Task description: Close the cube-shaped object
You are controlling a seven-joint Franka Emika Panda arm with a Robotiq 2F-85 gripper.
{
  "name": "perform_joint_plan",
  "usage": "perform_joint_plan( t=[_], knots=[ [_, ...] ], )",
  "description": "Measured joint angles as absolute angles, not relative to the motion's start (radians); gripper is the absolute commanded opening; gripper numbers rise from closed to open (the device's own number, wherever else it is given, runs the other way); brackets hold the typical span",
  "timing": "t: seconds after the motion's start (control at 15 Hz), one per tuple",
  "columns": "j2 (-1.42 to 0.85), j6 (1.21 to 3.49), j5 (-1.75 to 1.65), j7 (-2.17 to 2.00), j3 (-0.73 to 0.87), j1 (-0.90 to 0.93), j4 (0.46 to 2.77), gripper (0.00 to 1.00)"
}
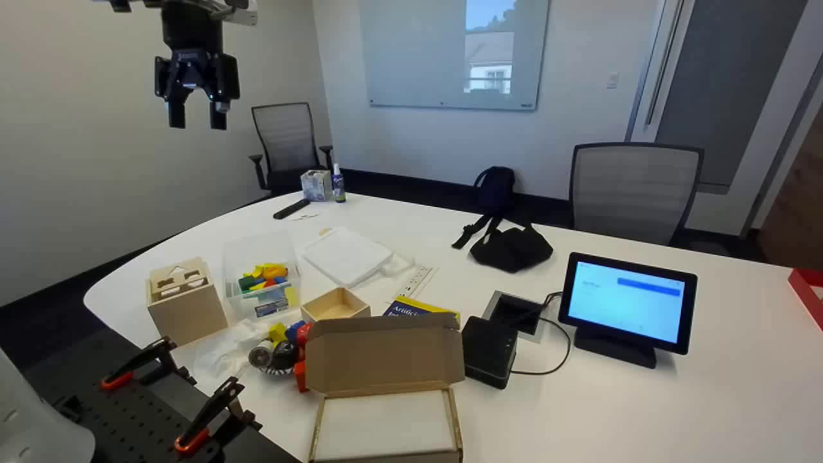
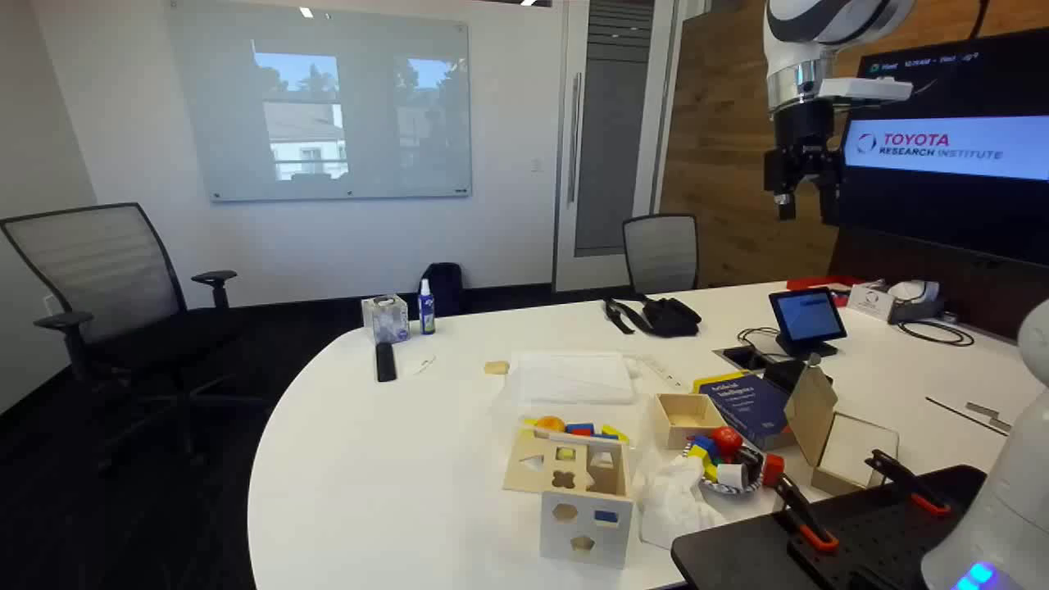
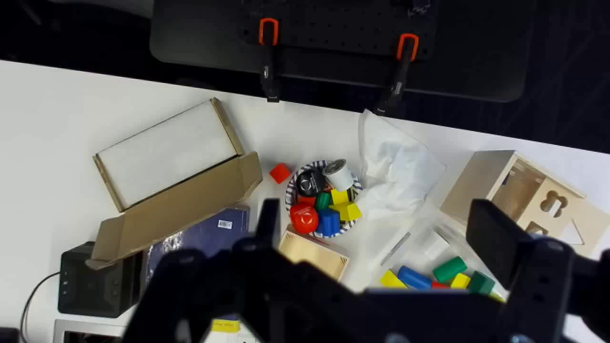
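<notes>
The cube-shaped object is a light tan wooden box [image 1: 189, 315] with shaped holes, standing upright on the white table. It also shows in the exterior view [image 2: 583, 528] and at the right of the wrist view [image 3: 476, 181]. Its top panel [image 2: 529, 460] with shaped holes sits off to one side and overhangs the box. A gap beside the panel shows the inside. My gripper [image 1: 197, 119] is open and empty, high above the table; it also shows in the exterior view [image 2: 807, 205]. In the wrist view the open fingers [image 3: 374, 214] partly cover the box's near side.
A clear plastic bin [image 1: 238, 257] with coloured blocks stands beside the box. A striped bowl [image 3: 290, 195] of blocks, a crumpled white bag [image 3: 395, 166], a small wooden tray [image 3: 314, 255] and an open cardboard box [image 1: 386, 354] lie nearby. Clamps [image 1: 209, 418] stick up at the table's edge.
</notes>
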State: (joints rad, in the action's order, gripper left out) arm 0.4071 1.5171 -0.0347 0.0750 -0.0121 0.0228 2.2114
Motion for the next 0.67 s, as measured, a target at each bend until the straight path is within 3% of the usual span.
perform_joint_plan(
  t=[0.33,0.67],
  knots=[
    [0.379,1.559,-0.048,0.079,-0.027,0.037,2.203,1.0],
    [0.17,1.772,-0.169,0.078,-0.136,0.109,2.124,1.0]
  ],
)
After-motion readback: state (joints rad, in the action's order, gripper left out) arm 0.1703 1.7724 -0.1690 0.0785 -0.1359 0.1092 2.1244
